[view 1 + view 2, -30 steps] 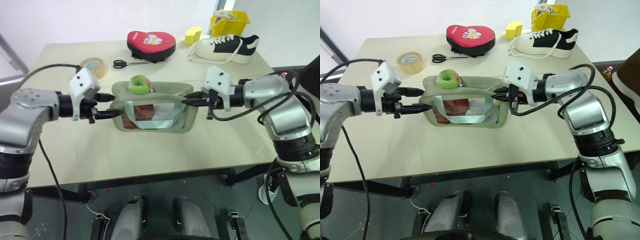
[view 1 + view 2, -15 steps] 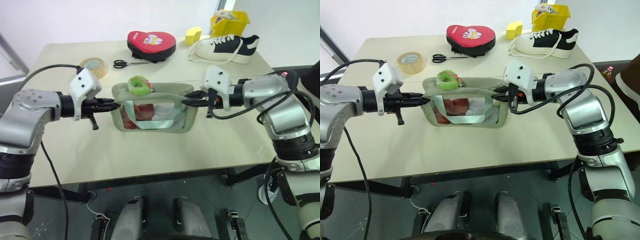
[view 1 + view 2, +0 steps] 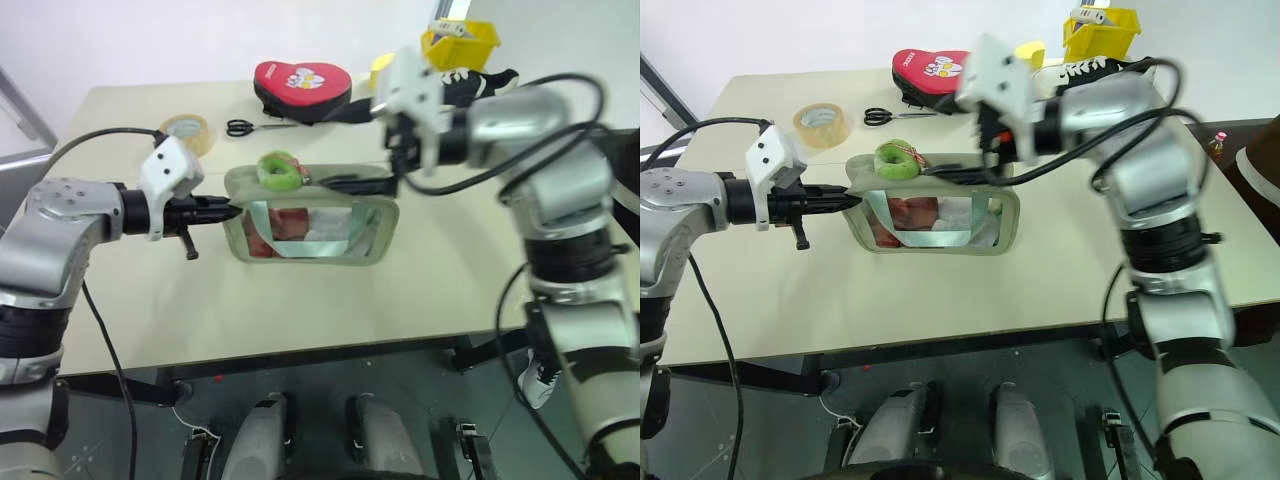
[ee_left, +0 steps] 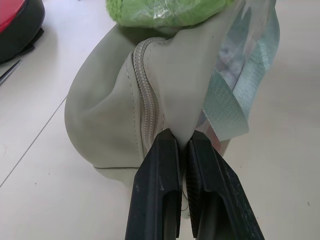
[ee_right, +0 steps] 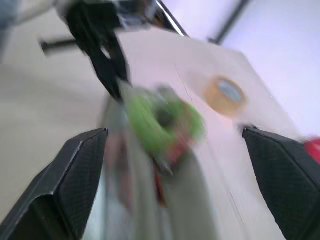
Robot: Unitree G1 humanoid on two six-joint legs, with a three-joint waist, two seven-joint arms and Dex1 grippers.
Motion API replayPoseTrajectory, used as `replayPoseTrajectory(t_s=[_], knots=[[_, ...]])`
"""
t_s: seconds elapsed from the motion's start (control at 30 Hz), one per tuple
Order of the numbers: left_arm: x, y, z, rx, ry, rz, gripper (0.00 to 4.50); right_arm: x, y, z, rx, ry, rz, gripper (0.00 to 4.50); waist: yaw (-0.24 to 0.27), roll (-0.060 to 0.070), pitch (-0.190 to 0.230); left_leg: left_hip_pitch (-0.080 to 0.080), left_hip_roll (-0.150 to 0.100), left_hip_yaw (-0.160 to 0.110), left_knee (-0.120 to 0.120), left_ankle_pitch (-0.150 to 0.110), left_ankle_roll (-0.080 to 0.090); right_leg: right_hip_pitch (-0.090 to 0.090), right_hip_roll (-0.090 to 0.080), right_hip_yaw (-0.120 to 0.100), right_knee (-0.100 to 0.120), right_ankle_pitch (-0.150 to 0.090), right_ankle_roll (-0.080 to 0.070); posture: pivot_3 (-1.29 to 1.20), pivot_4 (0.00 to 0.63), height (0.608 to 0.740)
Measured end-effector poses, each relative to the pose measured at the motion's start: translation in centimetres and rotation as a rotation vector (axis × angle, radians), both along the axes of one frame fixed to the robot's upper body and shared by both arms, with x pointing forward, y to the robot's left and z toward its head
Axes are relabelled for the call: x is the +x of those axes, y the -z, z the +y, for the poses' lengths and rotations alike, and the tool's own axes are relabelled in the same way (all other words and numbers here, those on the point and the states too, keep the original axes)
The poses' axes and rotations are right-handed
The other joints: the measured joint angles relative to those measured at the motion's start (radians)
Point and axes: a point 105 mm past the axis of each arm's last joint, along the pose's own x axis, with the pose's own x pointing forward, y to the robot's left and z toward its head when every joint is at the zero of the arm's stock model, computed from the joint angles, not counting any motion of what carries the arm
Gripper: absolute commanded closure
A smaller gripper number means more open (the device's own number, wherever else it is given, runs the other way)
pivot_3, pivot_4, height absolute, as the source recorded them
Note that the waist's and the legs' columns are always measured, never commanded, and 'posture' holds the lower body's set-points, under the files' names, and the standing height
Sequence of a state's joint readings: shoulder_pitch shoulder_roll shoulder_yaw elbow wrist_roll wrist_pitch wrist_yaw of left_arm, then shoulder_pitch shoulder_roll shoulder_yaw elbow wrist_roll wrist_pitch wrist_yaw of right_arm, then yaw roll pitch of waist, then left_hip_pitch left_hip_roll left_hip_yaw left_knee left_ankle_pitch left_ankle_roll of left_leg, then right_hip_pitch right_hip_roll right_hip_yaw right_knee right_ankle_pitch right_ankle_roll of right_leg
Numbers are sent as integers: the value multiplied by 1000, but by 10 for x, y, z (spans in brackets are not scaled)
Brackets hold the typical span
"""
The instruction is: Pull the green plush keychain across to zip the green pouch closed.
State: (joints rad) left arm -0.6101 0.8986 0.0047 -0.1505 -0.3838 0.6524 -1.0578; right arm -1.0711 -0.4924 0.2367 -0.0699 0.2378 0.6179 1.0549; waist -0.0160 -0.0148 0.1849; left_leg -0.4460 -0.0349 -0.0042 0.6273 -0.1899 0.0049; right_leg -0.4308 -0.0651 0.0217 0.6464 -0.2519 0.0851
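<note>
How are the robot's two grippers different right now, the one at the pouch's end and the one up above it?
The left gripper is shut, pinching the end of the green pouch; the right gripper is wide open and holds nothing. The left sits level at the pouch's side, while the right hangs above the pouch, facing the green plush keychain. Both have two black fingers.

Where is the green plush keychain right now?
The green plush keychain sits atop the green pouch near its left end, between both hands.
</note>
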Motion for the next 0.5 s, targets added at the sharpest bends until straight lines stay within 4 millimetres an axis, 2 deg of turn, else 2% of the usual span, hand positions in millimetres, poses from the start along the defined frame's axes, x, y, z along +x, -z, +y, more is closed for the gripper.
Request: replayPoseTrajectory(t_s=[0.07,0.17,0.23,0.27,0.37,0.43,0.5], knots=[[-1,0,-2,0,5,-3,4500,3,8,13,6,1,7,45,4,0,0,-1,-1,0,0,0,-1,0,-1,0,-1,0,0,0,150,740],[-1,0,-3,1,3,-2,4500,12,15,18,23,34,28,45,3,0,0,-1,-2,0,1,-1,-2,0,-1,0,-1,0,0,0,150,740],[-1,0,-3,1,0,-1,4500,14,16,17,20,45,25,548,2,0,0,0,-2,0,0,-1,-2,0,-1,0,0,0,0,0,150,740],[-1,0,-3,1,-2,-1,4500,14,17,17,15,45,18,907,1,0,0,0,-2,0,0,-1,-1,0,-1,-1,0,0,0,0,150,740],[-1,1,-2,1,-3,0,4500,14,24,17,-5,38,9,2351,0,0,0,1,-1,0,0,0,0,0,-1,-1,1,0,0,0,150,740],[-1,1,-2,1,-4,-1,4500,14,29,17,-17,34,17,3507,-1,0,0,1,-1,0,0,0,0,0,-1,-1,1,0,0,0,150,740],[-1,1,-2,1,-3,-2,4500,14,30,16,-19,31,16,4442,-1,0,0,1,-1,0,0,0,1,0,-1,-1,1,0,0,0,150,740]])
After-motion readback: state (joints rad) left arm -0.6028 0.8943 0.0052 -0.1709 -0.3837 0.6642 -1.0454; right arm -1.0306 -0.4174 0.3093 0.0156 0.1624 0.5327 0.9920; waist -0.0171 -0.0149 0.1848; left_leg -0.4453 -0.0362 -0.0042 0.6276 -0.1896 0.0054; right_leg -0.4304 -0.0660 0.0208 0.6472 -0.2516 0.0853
